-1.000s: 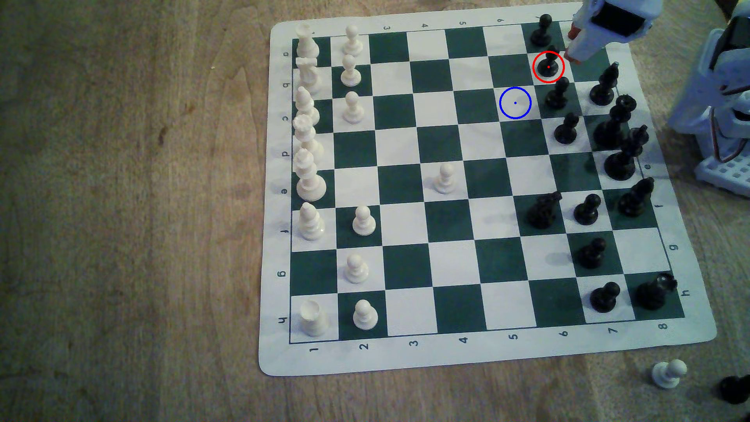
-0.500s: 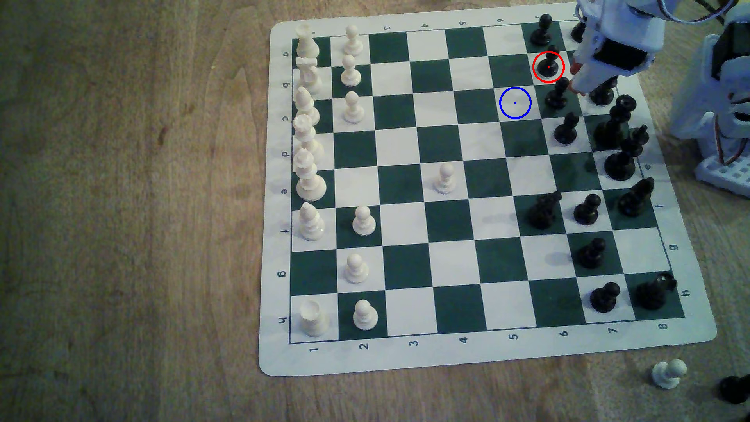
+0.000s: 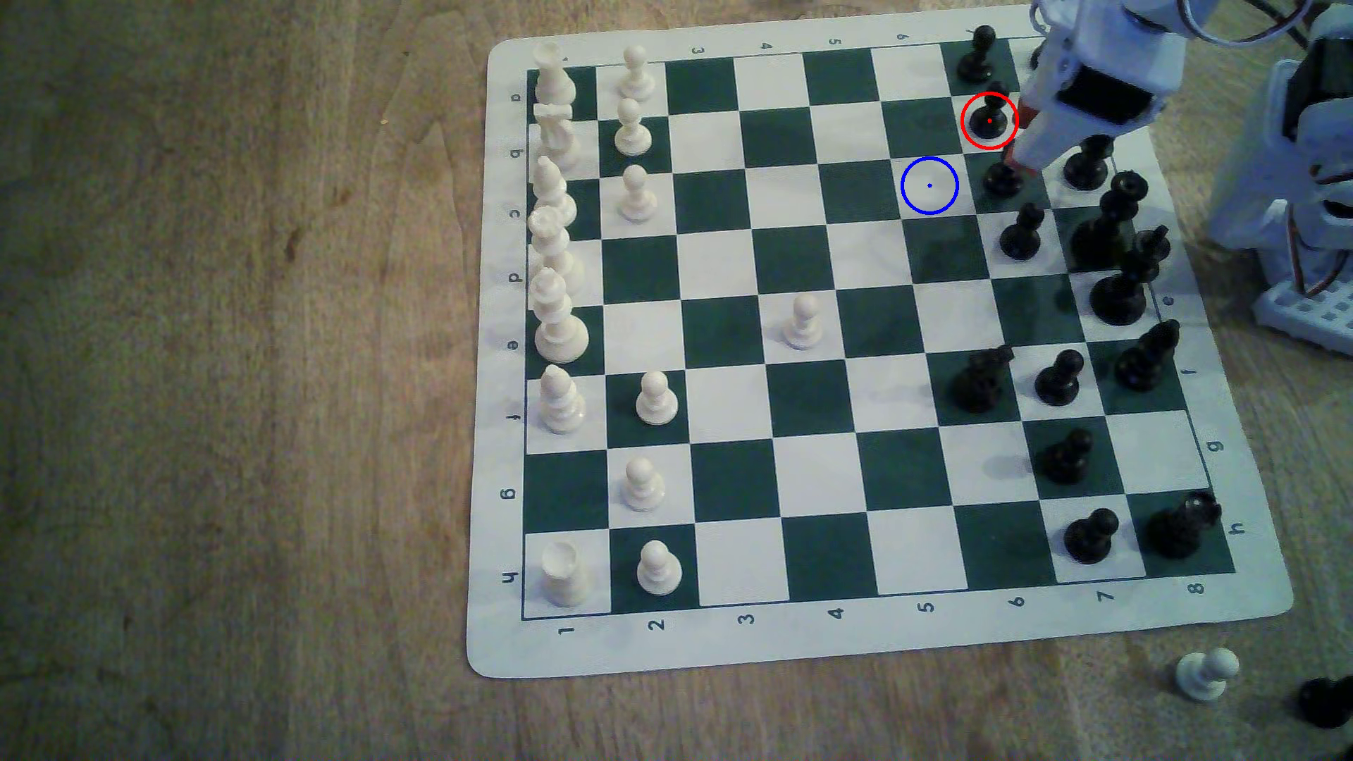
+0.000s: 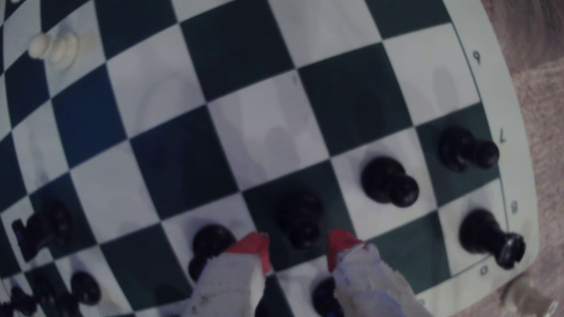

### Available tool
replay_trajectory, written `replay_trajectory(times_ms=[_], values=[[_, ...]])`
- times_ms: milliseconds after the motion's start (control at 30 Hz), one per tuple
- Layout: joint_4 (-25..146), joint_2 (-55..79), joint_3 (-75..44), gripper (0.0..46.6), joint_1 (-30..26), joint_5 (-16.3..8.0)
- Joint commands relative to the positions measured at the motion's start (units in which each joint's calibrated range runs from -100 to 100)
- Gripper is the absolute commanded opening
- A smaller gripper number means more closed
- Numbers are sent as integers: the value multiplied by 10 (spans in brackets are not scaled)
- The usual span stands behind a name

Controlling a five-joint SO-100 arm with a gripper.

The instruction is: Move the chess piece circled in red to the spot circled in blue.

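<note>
The board's (image 3: 805,644) white border carried file numbers 1 to 8 along its near edge and letters, seemingly a to h, down both sides, some blurred.

The gripper (image 4: 298,247) hangs low near the board's far corner, its red-tipped fingers (image 4: 253,248) spread apart.

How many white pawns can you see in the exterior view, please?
8. Six white pawns line column 2, one stands mid-board, one sits off the board, lower right. None seems hidden.
</note>
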Motion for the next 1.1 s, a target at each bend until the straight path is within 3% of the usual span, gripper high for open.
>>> replay_trajectory(times_ms=[0, 1067], values=[[-22, 5, -8, 105, 12, 7], [-144, 52, -17, 123, 84, 39]])
